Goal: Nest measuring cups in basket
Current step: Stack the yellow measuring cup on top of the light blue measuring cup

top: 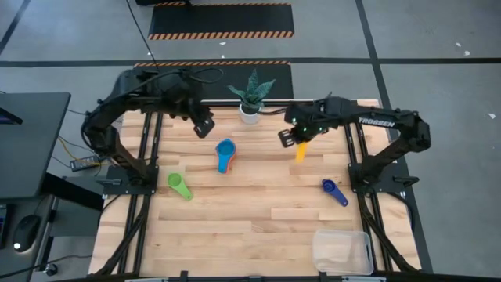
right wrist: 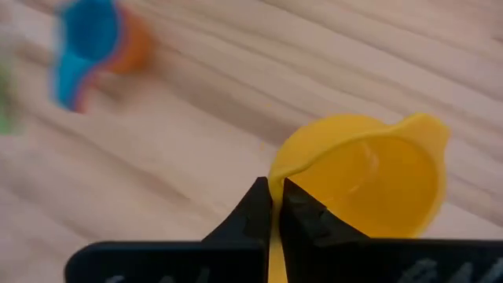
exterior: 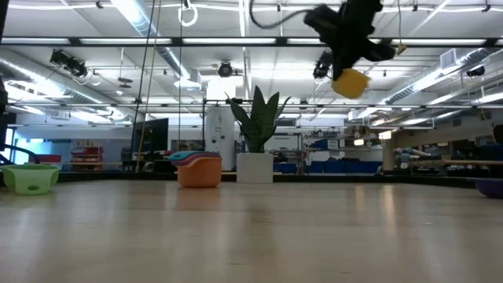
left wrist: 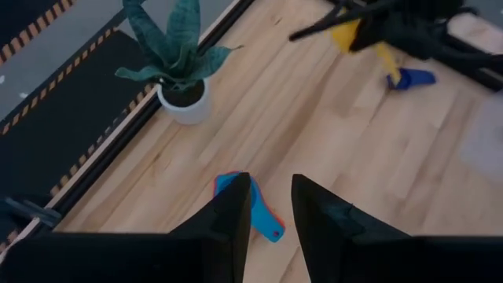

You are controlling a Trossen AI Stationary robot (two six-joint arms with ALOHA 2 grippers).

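My right gripper (top: pixel 290 137) is shut on the yellow cup (right wrist: pixel 369 177) and holds it high above the table's far middle (exterior: pixel 351 82). My left gripper (left wrist: pixel 271 212) is open and empty. It hangs above the table at the far left of centre (top: pixel 203 125), near a blue cup nested in an orange cup (top: pixel 225 154). That stack rests on its base on the table (exterior: pixel 199 169). A green cup (top: pixel 180 186) lies at the left and a navy cup (top: pixel 334 192) at the right. The clear basket (top: pixel 342 249) stands at the near right. My right gripper pinches the yellow cup's handle near the bowl. One finger seems to be on each side of the handle. The fingers come slanting down from the table's right. The cup is lifted clear and tilted, and its handle (top: pixel 301 150) sticks out toward the near side.
A white pot with a green plant (top: pixel 249 110) stands at the far edge between the two grippers. Bare wood lies across the middle and near left of the table (top: pixel 250 227). Dark frame rails run along the table's left and right sides.
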